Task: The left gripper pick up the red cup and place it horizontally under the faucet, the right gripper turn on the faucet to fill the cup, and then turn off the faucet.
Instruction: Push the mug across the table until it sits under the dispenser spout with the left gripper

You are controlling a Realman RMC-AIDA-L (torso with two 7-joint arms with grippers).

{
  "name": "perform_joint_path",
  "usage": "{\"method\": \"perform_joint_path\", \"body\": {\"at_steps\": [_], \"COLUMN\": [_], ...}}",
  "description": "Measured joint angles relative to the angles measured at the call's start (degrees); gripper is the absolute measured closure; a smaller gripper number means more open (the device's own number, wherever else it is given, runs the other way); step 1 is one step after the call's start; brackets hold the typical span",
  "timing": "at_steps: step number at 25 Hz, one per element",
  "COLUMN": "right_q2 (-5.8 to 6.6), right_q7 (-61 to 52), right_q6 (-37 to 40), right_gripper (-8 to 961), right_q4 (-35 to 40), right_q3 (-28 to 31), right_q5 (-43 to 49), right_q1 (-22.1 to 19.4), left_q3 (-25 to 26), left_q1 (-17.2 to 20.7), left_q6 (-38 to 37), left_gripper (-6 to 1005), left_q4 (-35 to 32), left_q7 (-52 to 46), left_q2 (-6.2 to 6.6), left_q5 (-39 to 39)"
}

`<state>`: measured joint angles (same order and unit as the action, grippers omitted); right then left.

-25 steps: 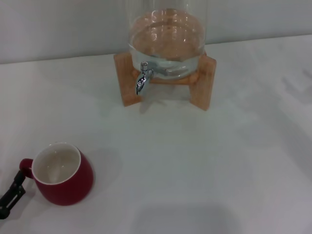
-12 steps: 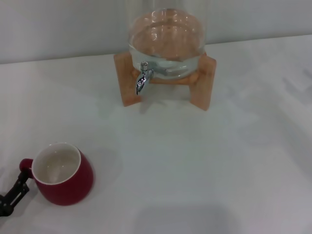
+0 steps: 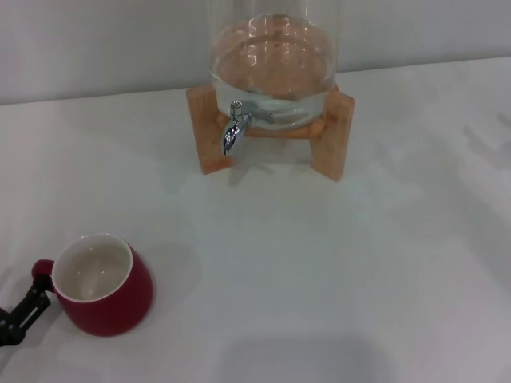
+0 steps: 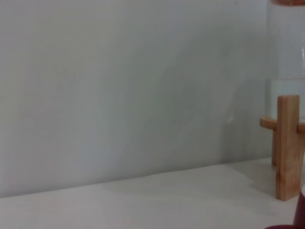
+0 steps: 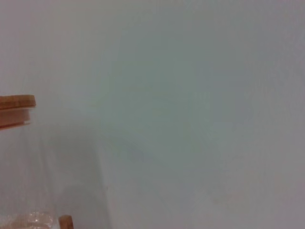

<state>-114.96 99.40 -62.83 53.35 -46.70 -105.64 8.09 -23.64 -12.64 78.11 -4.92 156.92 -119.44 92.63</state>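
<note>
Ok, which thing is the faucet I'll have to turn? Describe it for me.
Find the glass water dispenser on its wooden stand at the table's far side. Low on its front sits the faucet, a small chrome spigot pointing down. It is the only shiny metal part there.

Head looks down; both wrists level, sharing the dispenser point(image 3: 271, 72).

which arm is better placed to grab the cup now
Left. The left gripper is right at the cup's handle, at the table's near left. The right gripper is out of view.
</note>
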Motion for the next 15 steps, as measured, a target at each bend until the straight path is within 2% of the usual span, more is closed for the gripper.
{"method": "perform_joint_path", "body": {"at_steps": [15], "right_q2": [0.0], "right_q7": [0.0], "right_q6": [-0.31], "right_gripper": [157], "right_q4": [0.0], "right_q3": [0.11], "right_q5": [-0.08], "right_q1": [-0.09], "left_q3": [0.0], "left_q1": [-0.06], "left_q6": [-0.1], "left_gripper": [123], "left_q4": [0.0], "left_q7": [-0.25], "left_q2": [-0.09], "left_q5": [0.1]}}
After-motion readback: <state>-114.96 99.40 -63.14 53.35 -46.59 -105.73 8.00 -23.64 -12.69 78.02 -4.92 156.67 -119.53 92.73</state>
